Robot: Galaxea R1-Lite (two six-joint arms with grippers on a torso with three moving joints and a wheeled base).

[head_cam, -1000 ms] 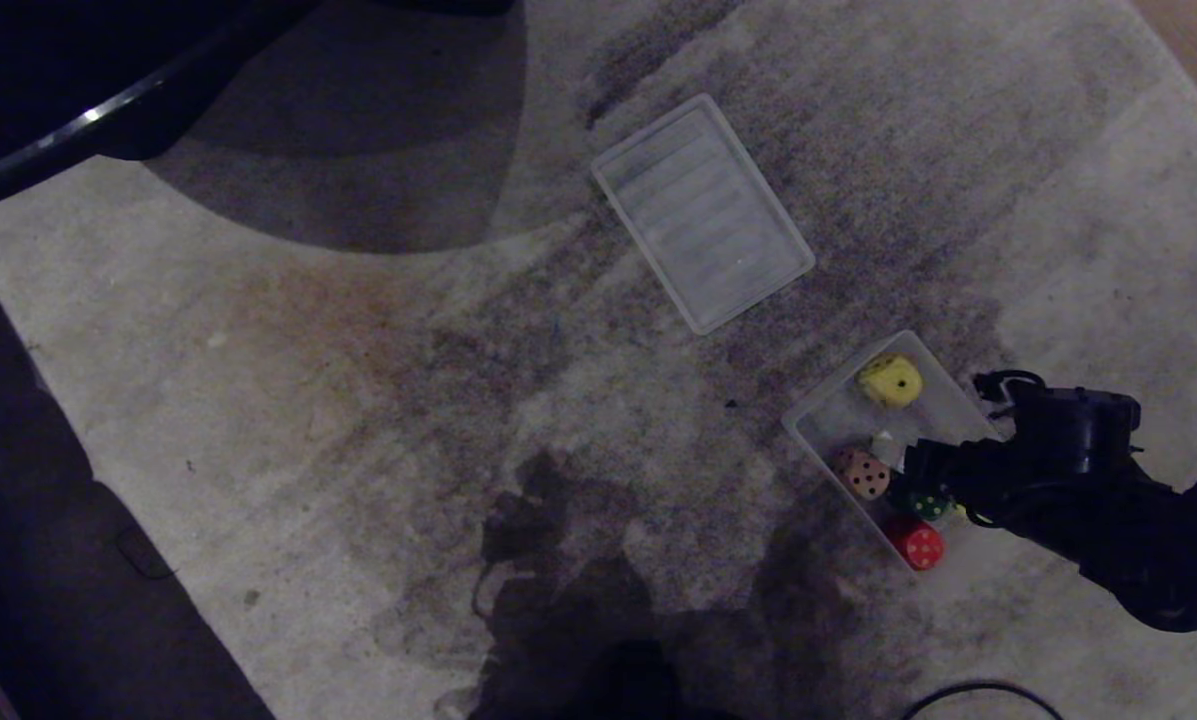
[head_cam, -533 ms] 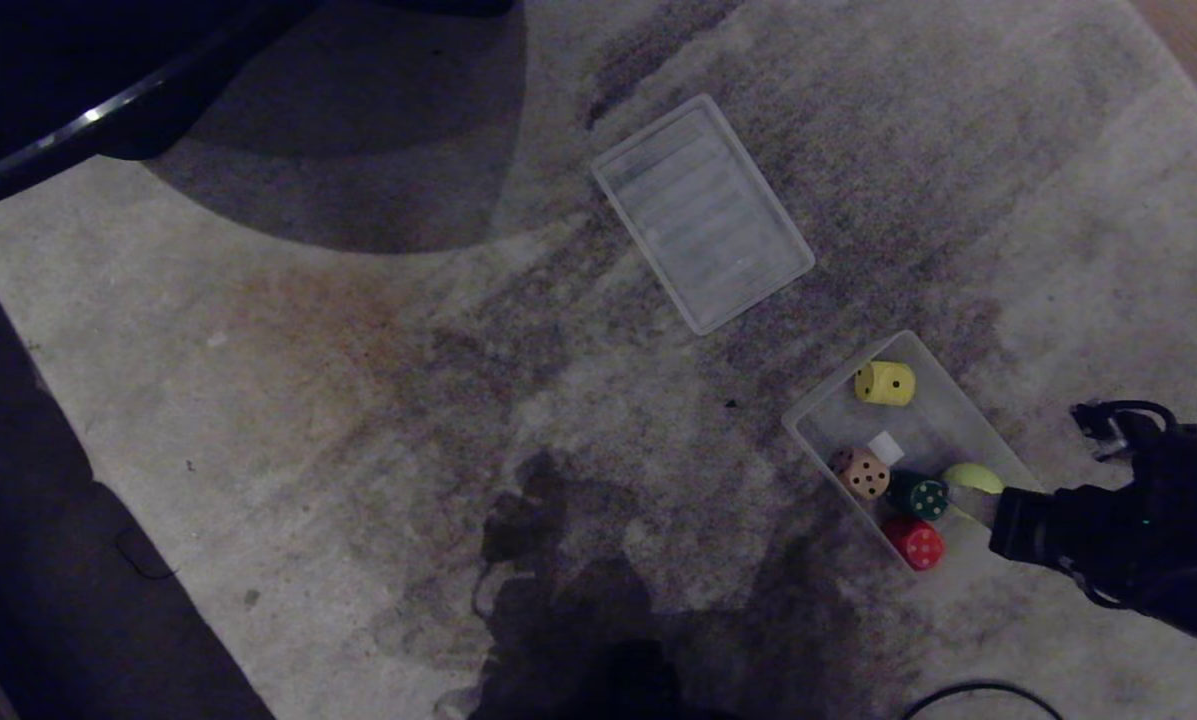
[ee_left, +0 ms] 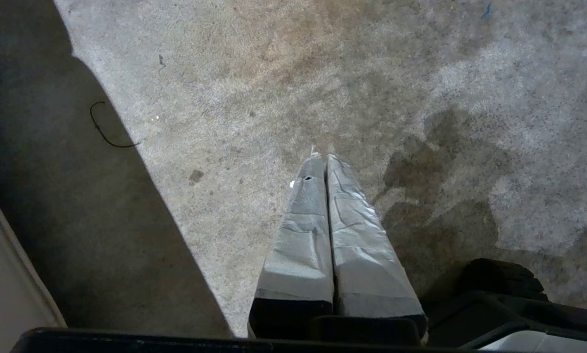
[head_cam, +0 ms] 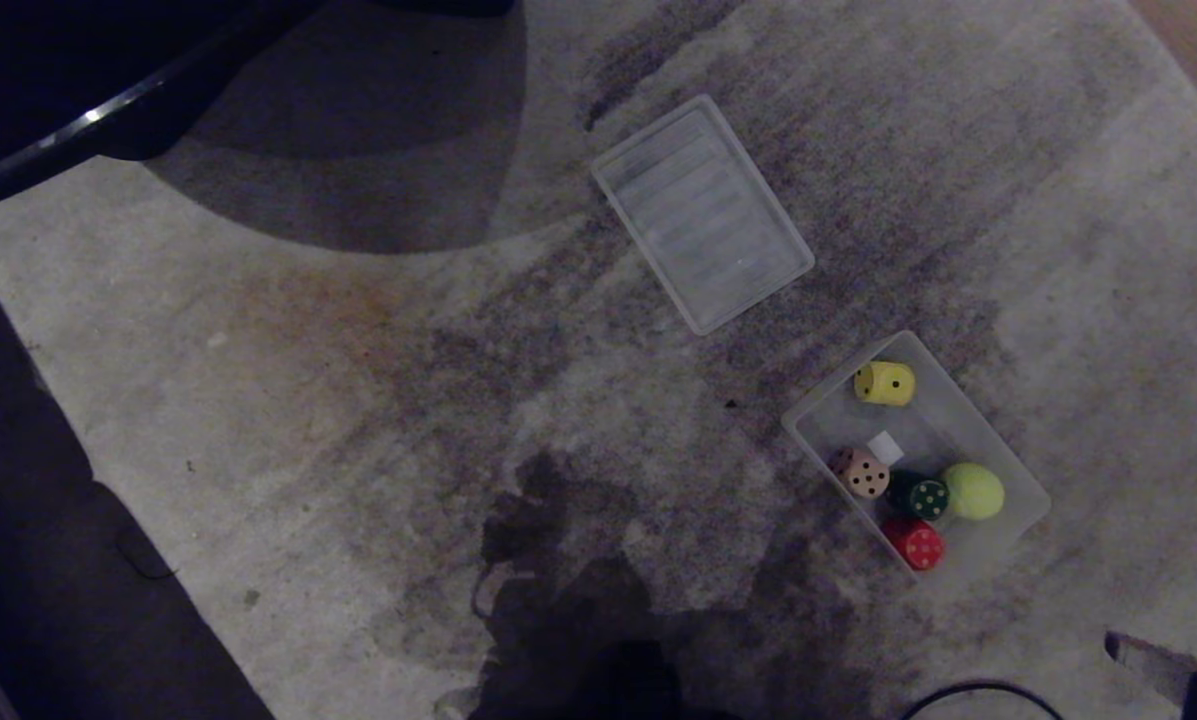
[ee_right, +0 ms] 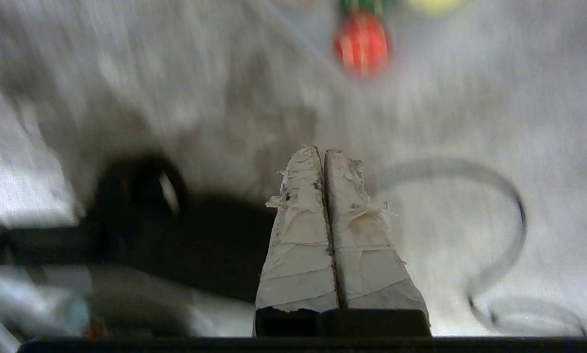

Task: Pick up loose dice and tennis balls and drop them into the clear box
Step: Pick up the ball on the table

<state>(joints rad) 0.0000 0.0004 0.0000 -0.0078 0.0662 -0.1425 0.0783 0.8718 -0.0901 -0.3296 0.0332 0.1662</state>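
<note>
Right gripper (ee_right: 324, 153): fingers pressed together, nothing held, kept off the clear box (head_cam: 1020, 478). Left gripper (ee_left: 322, 158): closed, parked over the carpet (ee_left: 254, 73). Box contents: four dice (head_cam: 917, 496) and one tennis ball (head_cam: 974, 491); a second ball possibly hidden.
</note>
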